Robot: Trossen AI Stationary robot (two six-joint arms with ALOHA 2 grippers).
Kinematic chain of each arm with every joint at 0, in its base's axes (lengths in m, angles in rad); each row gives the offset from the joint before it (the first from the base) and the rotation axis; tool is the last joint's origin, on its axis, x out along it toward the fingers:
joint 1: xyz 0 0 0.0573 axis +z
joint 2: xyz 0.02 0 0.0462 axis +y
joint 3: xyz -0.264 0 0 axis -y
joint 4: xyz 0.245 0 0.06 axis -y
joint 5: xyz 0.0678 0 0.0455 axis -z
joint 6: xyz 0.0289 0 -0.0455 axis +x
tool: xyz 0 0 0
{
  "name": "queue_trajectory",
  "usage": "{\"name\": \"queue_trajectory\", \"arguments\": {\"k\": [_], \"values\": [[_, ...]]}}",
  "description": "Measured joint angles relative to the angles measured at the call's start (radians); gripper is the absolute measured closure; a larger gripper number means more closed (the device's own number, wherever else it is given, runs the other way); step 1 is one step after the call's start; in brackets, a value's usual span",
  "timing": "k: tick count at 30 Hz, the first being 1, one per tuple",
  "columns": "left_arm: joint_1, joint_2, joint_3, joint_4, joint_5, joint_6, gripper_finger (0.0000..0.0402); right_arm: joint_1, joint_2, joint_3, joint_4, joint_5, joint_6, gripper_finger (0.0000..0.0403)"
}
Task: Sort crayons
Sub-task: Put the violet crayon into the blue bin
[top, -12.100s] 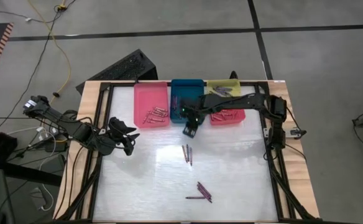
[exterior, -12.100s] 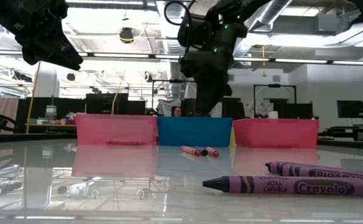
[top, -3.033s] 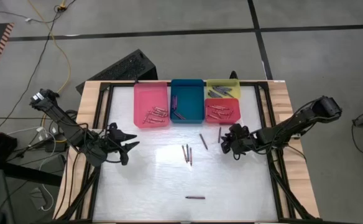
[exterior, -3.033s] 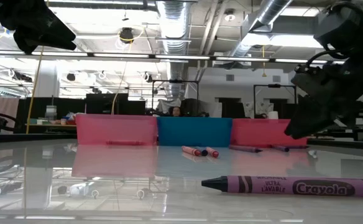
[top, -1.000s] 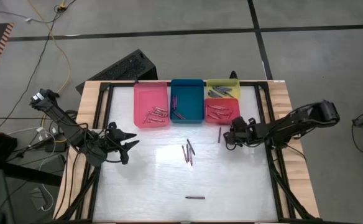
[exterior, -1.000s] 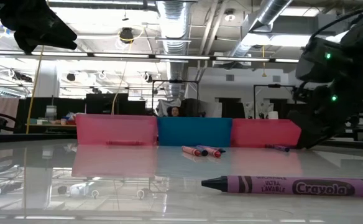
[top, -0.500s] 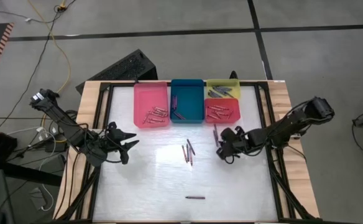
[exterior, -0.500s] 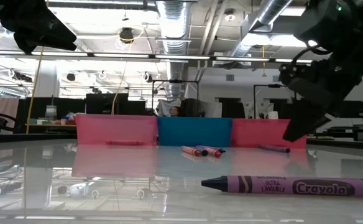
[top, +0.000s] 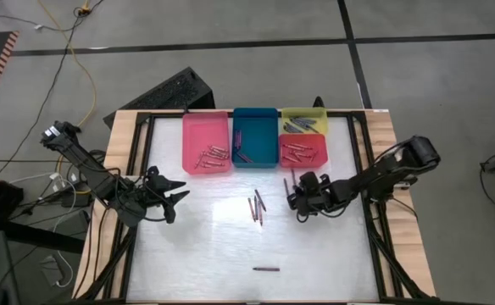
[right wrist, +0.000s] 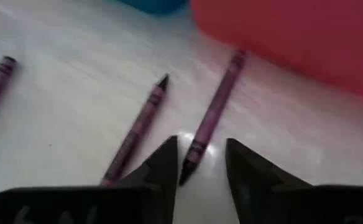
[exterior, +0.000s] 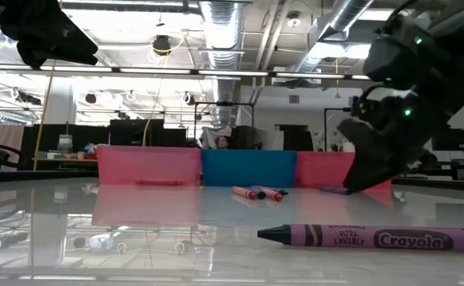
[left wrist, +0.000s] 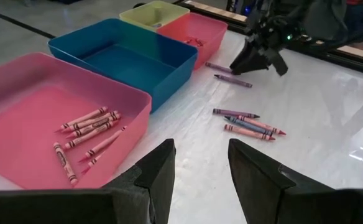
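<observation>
The left gripper (top: 173, 196) waits at the table's (top: 197, 254) nine o'clock side, its two dark fingers (left wrist: 158, 171) parted with clear space between them and holding nothing. Toward eleven o'clock sits the pink tray (top: 206, 142), with a small heap of pinkish crayons (top: 211, 156) lying in its near end. Just beside it at twelve o'clock is the teal tray (top: 256, 137), holding a few dark crayons (top: 241, 151), though their exact colour is hard to make out from above. To its right stand the yellow tray (top: 304, 119) and, in front of it, the red tray (top: 303, 150), each with crayons inside.

Near the table's centre a small cluster of loose crayons (top: 255, 207) lies on the bare surface. At six o'clock a single purple crayon (top: 266, 269) lies alone, well apart from the rest.

The right gripper (top: 294, 202) is low over the table at about two o'clock from centre, just in front of the red tray. Its fingers (right wrist: 163, 171) stand partly apart and grasp nothing; between their tips lies the end of one purple crayon (right wrist: 214, 116), with a second purple crayon (right wrist: 138, 130) just beside it.
</observation>
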Motion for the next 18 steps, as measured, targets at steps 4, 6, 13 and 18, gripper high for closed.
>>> {"name": "queue_trajectory", "arguments": {"k": [4,6,13,18], "values": [[0.000,0.000,0.000,-0.003,0.000,-0.001,0.0262,0.001,0.070,0.006,0.033,0.018,0.001,0.0271],[0.000,0.000,0.000,-0.003,0.000,-0.002,0.0262,0.000,0.085,0.012,0.023,0.025,0.018,0.0271],[0.000,0.000,0.000,-0.004,0.000,-0.005,0.0262,0.000,0.096,0.013,0.000,0.020,0.053,0.0290],[0.000,0.000,0.000,-0.004,0.003,-0.020,0.0262,0.000,0.097,0.011,-0.007,0.006,0.055,0.0368]]}}
